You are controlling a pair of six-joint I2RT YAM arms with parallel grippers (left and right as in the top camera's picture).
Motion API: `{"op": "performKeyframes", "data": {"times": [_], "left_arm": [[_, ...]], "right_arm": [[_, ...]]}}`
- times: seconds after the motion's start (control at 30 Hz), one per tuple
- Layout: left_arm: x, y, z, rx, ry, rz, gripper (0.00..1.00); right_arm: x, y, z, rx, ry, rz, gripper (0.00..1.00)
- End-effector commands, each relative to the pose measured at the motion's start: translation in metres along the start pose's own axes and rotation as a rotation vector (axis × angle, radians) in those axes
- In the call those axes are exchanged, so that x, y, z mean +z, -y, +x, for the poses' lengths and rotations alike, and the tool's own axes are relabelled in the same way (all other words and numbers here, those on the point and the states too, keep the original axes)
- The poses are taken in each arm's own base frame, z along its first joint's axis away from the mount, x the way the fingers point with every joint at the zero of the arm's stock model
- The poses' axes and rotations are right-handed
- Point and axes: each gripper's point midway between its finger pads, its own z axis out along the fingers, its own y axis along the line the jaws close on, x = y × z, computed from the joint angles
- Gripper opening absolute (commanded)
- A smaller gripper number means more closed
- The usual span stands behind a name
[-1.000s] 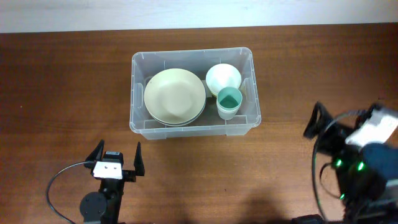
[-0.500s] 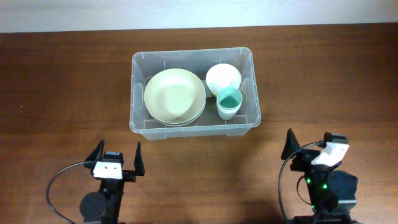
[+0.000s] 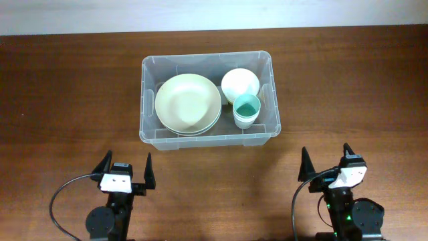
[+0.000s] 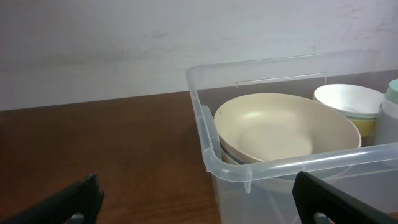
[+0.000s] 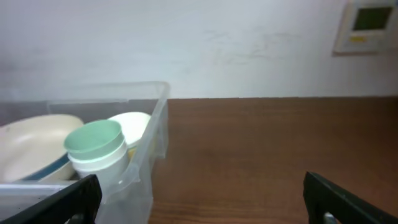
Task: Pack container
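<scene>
Right hand [image 3: 325,148] has moved. A second ago it was out at the right edge of the overhead view, turned partly sideways. Now it is parked at the near right, facing the container [image 3: 208,138], mirroring the left hand [image 3: 128,158]. The left hand has not moved over the same second.

Both hands are spread wide apart with nothing between the fingers, and both are well clear of the container. In each wrist view the dark fingers sit at the bottom corners with only air between them.

The container sits mid-surface [image 3: 67,87], far side, same spot as before. Its contents are unchanged:
- cream plates [image 3: 187,102] stacked on the left
- white bowl [image 3: 240,83] at the back right
- green cup [image 3: 246,109] just in front of the bowl, touching or nearly touching it

No loose items are visible on the surface around it.

Judgement: the right arm pulling back to a rest pose with an empty hand, and everything already inside, reads as packing finished or very near the end. No lid is in view, so I can't tell whether a closing step remains.
</scene>
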Motion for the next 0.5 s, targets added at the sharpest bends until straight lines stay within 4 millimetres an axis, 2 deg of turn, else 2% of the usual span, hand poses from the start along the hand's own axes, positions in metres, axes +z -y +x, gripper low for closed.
{"op": "performKeyframes", "data": {"times": [0.0, 0.23, 0.47], "left_arm": [[0.0, 0.0, 0.001, 0.015, -0.001, 0.0, 0.99], [0.0, 0.0, 0.001, 0.015, -0.001, 0.0, 0.99], [0.0, 0.0, 0.001, 0.015, -0.001, 0.0, 0.99]], "right_arm": [[0.0, -0.007, 0.002, -0.067, 0.005, -0.045, 0.99], [0.006, -0.006, 0.015, -0.066, 0.0, -0.045, 0.99], [0.016, -0.005, 0.038, -0.066, 0.006, -0.045, 0.99]]}}
